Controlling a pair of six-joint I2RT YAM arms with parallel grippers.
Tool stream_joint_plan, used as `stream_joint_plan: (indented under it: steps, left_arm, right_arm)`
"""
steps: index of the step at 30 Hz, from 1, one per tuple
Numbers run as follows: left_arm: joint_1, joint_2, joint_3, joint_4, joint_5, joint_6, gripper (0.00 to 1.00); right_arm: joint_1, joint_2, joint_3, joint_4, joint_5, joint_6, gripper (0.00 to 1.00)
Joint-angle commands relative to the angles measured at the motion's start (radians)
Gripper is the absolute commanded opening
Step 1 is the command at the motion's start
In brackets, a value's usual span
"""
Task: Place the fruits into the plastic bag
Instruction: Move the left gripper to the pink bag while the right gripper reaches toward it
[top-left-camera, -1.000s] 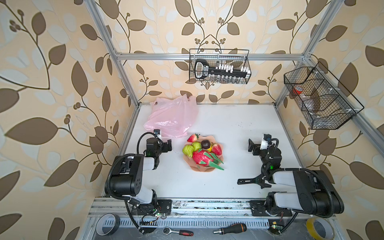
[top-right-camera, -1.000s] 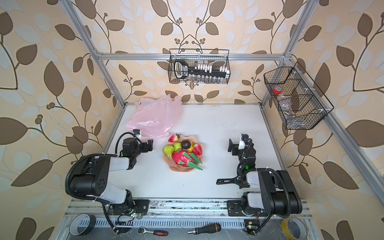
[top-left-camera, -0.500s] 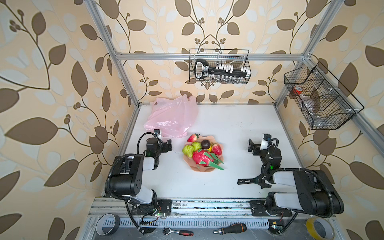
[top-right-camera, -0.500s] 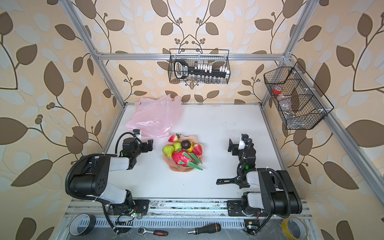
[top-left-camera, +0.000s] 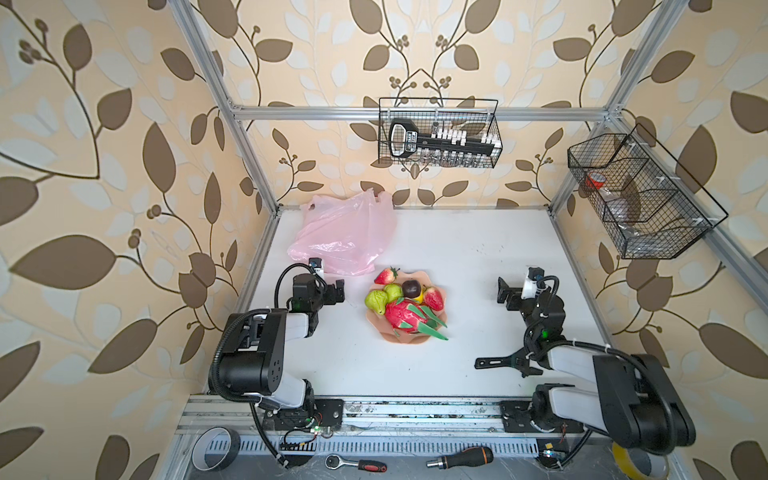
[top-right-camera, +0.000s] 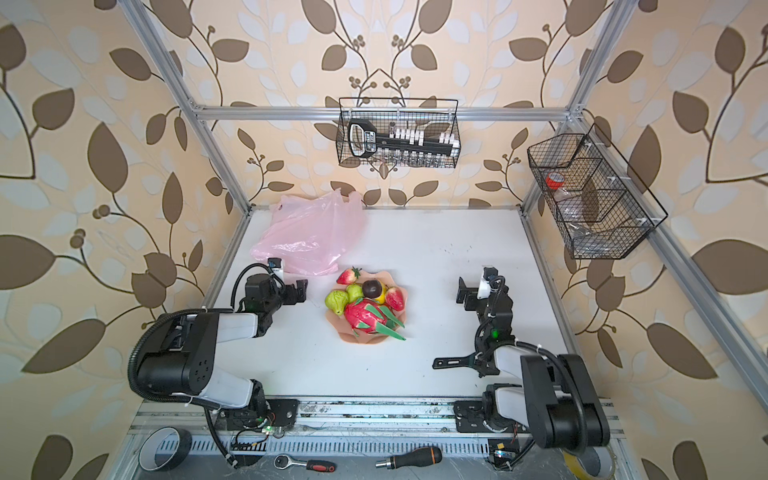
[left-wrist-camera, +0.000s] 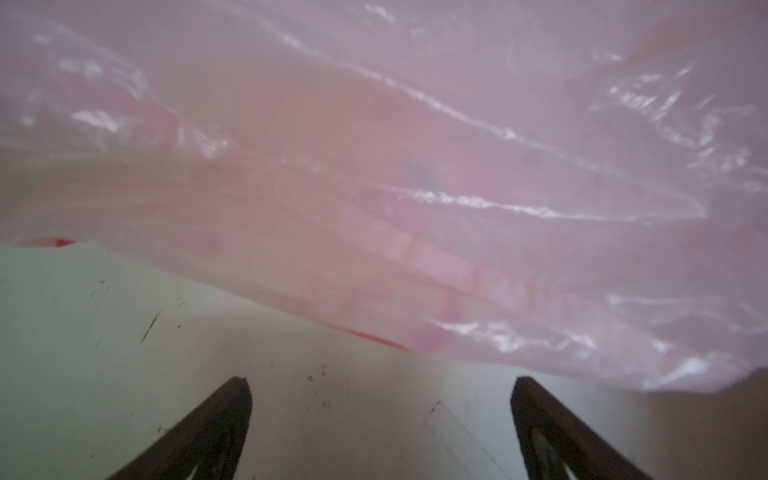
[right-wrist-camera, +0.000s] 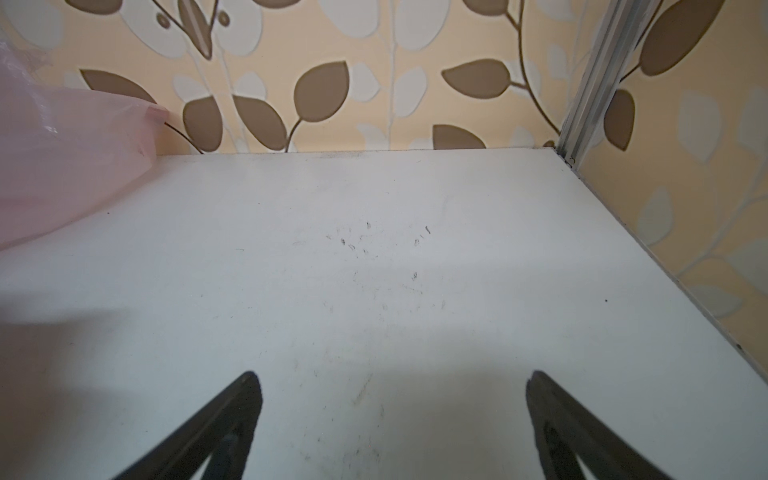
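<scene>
No object has moved since a second ago: left claw (left-wrist-camera: 380, 388) and right claw (right-wrist-camera: 392, 382) stay wide, empty; fruits (top-left-camera: 405, 316) untouched beside the bag (top-left-camera: 345, 237).

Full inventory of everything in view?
plastic bag: 1, pale pink, back left of table
bowl: 1, peach, table centre
dragon fruit: 1, pink-red and green, in bowl
strawberries: 2, red, in bowl
pears: 2, green, in bowl
purple fruit: 1, dark purple, in bowl
yellow fruit: 1, yellow, in bowl
wire baskets: 2, black, back wall and right wall
tape rolls: 2, black and yellow, front ledge
ratchet: 1, red-handled, front ledge
screwdriver: 1, black-orange, front ledge
left end effector: 1, black, open, facing bag
right end effector: 1, black, open, over table
</scene>
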Motion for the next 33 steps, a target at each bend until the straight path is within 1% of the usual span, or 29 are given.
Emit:
stream_joint_plan:
  steps: [1, 3, 5, 6, 9, 10, 12, 14, 16, 18, 20, 22, 25, 28, 31, 33]
  left_arm:
    - [-0.007, -0.116, 0.156, -0.258, 0.04, -0.005, 0.99]
    - [-0.008, -0.179, 0.205, -0.36, 0.031, -0.057, 0.99]
    - [-0.007, -0.257, 0.238, -0.45, 0.035, -0.133, 0.99]
    - [-0.008, -0.286, 0.254, -0.493, 0.035, -0.174, 0.99]
    - [-0.007, -0.354, 0.352, -0.684, 0.031, -0.309, 0.99]
    - [-0.008, -0.364, 0.394, -0.759, 0.039, -0.346, 0.99]
    - [-0.008, -0.367, 0.474, -0.868, 0.08, -0.382, 0.99]
    - [-0.008, -0.353, 0.559, -0.986, 0.115, -0.423, 0.99]
    - [-0.008, -0.326, 0.629, -1.084, 0.159, -0.455, 0.99]
    - [-0.007, -0.303, 0.67, -1.157, 0.209, -0.503, 0.99]
    - [-0.009, -0.301, 0.665, -1.191, 0.272, -0.553, 0.99]
    - [-0.019, -0.322, 0.626, -1.189, 0.306, -0.592, 0.99]
    - [-0.035, -0.364, 0.56, -1.188, 0.32, -0.601, 0.99]
    - [-0.037, -0.386, 0.526, -1.202, 0.326, -0.592, 0.99]
    - [-0.037, -0.389, 0.512, -1.201, 0.363, -0.591, 0.99]
    - [-0.037, -0.386, 0.509, -1.207, 0.377, -0.594, 0.99]
  right_arm:
    - [0.026, -0.122, 0.083, -0.219, 0.043, -0.017, 1.0]
    - [0.059, -0.199, 0.126, -0.352, 0.099, 0.017, 1.0]
    - [0.085, -0.275, 0.182, -0.497, 0.081, 0.062, 1.0]
    - [0.105, -0.303, 0.209, -0.554, 0.089, 0.088, 1.0]
    - [0.123, -0.373, 0.319, -0.786, 0.06, 0.184, 1.0]
    - [0.123, -0.386, 0.358, -0.858, 0.02, 0.212, 1.0]
    - [0.122, -0.404, 0.425, -0.974, -0.055, 0.253, 1.0]
    - [0.122, -0.404, 0.489, -1.079, -0.153, 0.294, 1.0]
    - [0.121, -0.375, 0.535, -1.147, -0.247, 0.321, 1.0]
    - [0.12, -0.325, 0.572, -1.215, -0.346, 0.346, 1.0]
    - [0.123, -0.282, 0.581, -1.234, -0.436, 0.378, 0.99]
    - [0.137, -0.252, 0.563, -1.212, -0.499, 0.403, 0.96]
    - [0.177, -0.214, 0.534, -1.173, -0.536, 0.429, 0.94]
    - [0.21, -0.173, 0.506, -1.101, -0.585, 0.466, 0.9]
    - [0.256, -0.116, 0.505, -1.075, -0.578, 0.459, 0.88]
    - [0.267, -0.08, 0.509, -1.065, -0.577, 0.46, 0.86]
